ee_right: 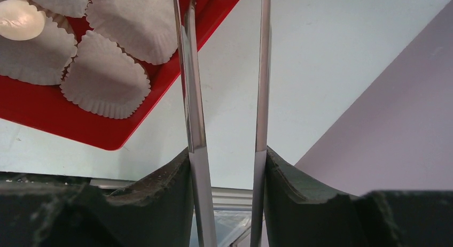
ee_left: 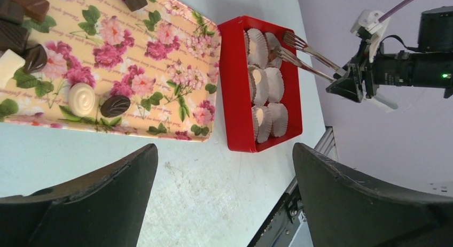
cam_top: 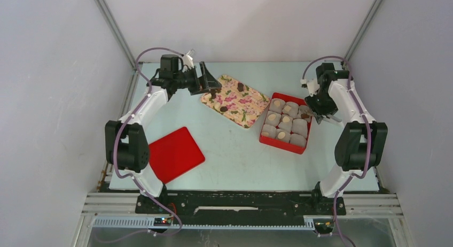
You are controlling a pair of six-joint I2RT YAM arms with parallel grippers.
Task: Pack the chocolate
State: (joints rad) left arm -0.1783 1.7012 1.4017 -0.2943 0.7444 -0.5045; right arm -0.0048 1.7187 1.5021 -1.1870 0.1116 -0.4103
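Tongs (ee_right: 189, 97) run off the top of the right wrist view, so their tips are cut away there. From above they are too small to read against the far right corner of the red box (ee_left: 234, 86). Only the left wrist view shows them, forked, over the box's cups, and whether anything sits between them I cannot tell. The right gripper (ee_right: 227, 160) is clenched on the tongs' two steel arms, which stand apart.

Some chocolate (ee_right: 18, 20) is in the box: a cream piece in one of the paper cups (ee_right: 104, 81), left of the tongs' arms. Pale lumps show in several more cups from above. More lies on the floral tray (ee_left: 176, 60), left of the box: a cream swirl (ee_left: 81, 99) just beside a dark oval (ee_left: 115, 105), and other dark pieces, some cropped by the frame.

The left gripper (ee_left: 224, 149) hangs over the tray's far left end, jaws spread wide, nothing in them.
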